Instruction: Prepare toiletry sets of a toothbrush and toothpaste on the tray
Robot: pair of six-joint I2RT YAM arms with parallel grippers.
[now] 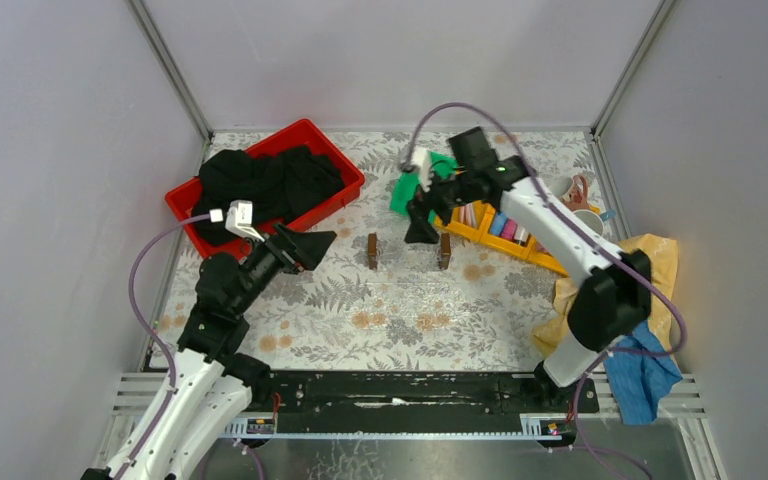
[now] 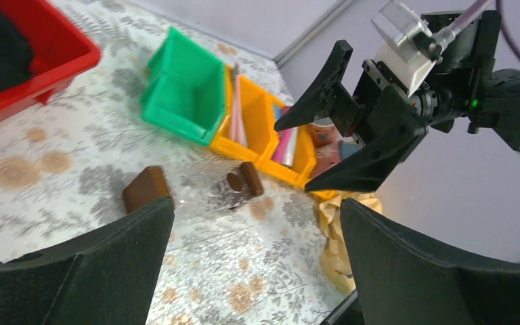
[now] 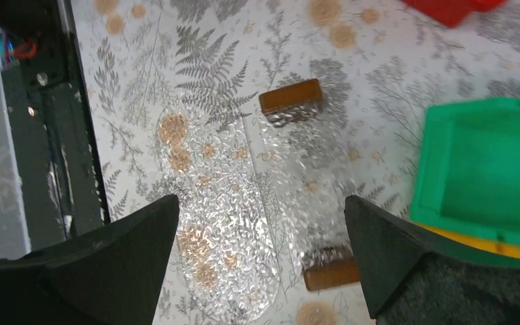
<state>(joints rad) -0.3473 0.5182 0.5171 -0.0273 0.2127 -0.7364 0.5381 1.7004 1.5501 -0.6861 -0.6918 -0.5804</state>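
A clear textured tray (image 3: 244, 203) with two dark brown end blocks (image 3: 290, 95) lies mid-table (image 1: 407, 252). Thin pale pink toothbrushes (image 2: 237, 112) stand in one yellow bin (image 1: 480, 228). Small toothpaste tubes, one magenta-pink (image 2: 286, 145), lie in the neighbouring yellow bin (image 2: 298, 159). Mugs (image 1: 572, 188) stand in the yellow bin at the right. My right gripper (image 1: 420, 228) hovers over the tray's far end, open and empty (image 3: 263, 200). My left gripper (image 1: 320, 240) is left of the tray, open and empty (image 2: 257, 203).
An empty green bin (image 1: 405, 192) stands left of the yellow bins. A red bin (image 1: 260, 190) holding black cloth is at the back left. A yellow cloth (image 1: 650, 260) and a blue cloth (image 1: 645, 375) lie at the right edge.
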